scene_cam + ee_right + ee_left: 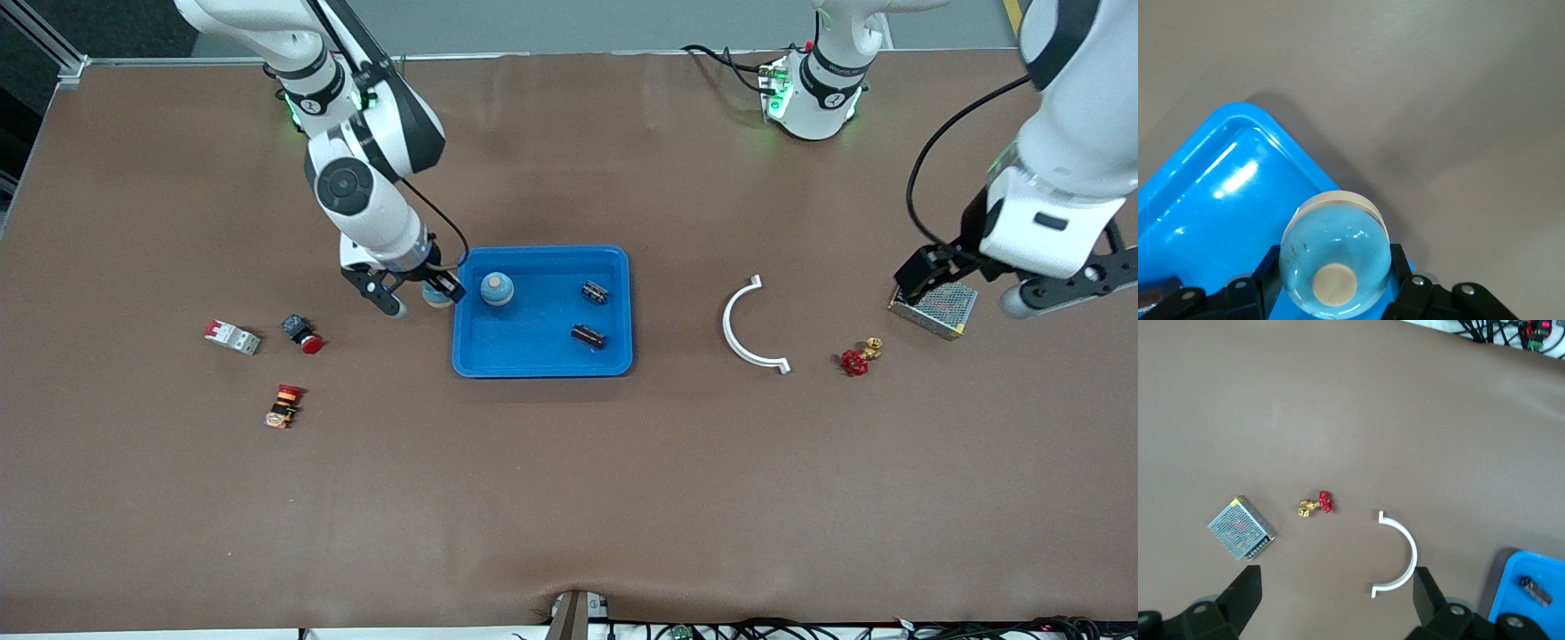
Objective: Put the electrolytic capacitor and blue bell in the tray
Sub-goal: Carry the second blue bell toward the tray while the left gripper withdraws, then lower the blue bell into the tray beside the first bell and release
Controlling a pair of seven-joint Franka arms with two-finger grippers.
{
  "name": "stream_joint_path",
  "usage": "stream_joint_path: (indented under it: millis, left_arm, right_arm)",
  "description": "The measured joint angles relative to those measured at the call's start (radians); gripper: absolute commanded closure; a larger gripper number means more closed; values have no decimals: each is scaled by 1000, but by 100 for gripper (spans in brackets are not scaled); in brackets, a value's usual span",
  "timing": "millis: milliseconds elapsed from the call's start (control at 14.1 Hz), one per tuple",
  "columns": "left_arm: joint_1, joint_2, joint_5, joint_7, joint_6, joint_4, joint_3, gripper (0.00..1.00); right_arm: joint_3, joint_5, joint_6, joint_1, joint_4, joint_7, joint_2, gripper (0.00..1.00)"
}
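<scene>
The bright-blue tray (533,354) lies mid-table and also shows in the right wrist view (1225,193). In it lie one blue bell (497,289) and two dark electrolytic capacitors (595,292) (588,336). My right gripper (427,293) is shut on a second blue bell (436,296), held over the tray's rim at the right arm's end. In the right wrist view the bell (1335,253) sits between the black fingers (1265,273). My left gripper (967,289) is open and empty, up over the table by the mesh box; the left wrist view (1335,587) shows bare table between its fingers.
A white breaker (233,336), a red push button and a small red, orange and black thing lie toward the right arm's end. A white arc (747,324), a red-handled brass valve (858,358) and a metal mesh box (933,307) lie toward the left arm's end.
</scene>
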Motion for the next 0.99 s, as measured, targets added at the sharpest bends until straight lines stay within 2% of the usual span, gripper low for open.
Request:
stream_joint_path:
  millis: [354, 566, 707, 990]
  left_arm:
    - [-1, -87, -48, 194, -22, -65, 84, 0]
    - [-1, -110, -69, 242, -32, -76, 117, 0]
    - [-3, -117, -70, 261, -33, -84, 124, 0]
    - [-14, -126, -83, 294, -33, -95, 153, 0]
  right_arm:
    - [-6, -7, 78, 38, 112, 67, 161, 100]
    - [-22, -87, 90, 83, 182, 168, 248, 100]
    - [-26, -116, 91, 92, 219, 202, 290, 100]
    - [-27, -118, 96, 104, 263, 217, 341, 100]
